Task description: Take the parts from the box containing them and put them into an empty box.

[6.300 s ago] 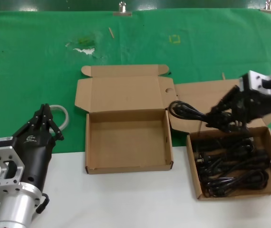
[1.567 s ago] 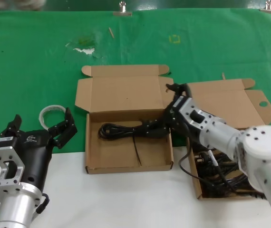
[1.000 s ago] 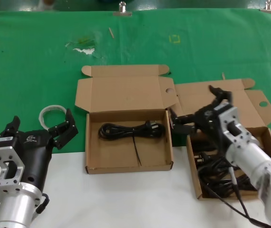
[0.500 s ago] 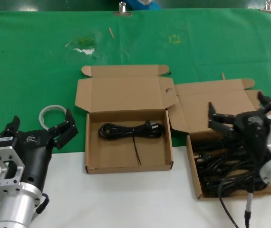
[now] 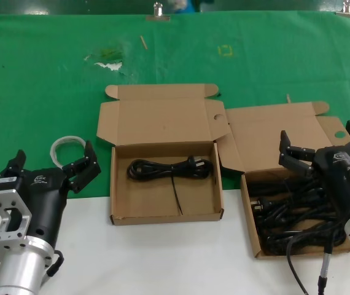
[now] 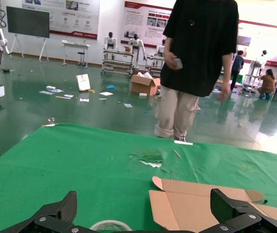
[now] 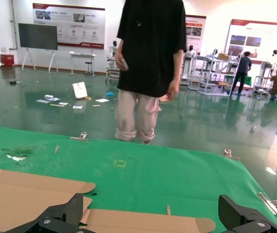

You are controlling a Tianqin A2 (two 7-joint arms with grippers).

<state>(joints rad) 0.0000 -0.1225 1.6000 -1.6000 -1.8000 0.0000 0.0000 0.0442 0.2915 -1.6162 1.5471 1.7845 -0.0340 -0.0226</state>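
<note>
The middle cardboard box, with a half-round notch in its lid flap, holds one coiled black power cord. The right cardboard box, with an oval hole in its lid flap, holds several black cords. My right gripper is open and empty, hovering over the far part of the right box. Its wrist view shows the box lid and green cloth. My left gripper is open and empty, parked at the near left; it also shows in the left wrist view.
A roll of clear tape lies on the green cloth just beyond my left gripper, also in the left wrist view. The near table strip is white. A person stands beyond the far edge.
My right gripper carried a cord from the right box into the middle box, let it go, and moved back over the right box, open. My left gripper opened early on, then stayed still.
</note>
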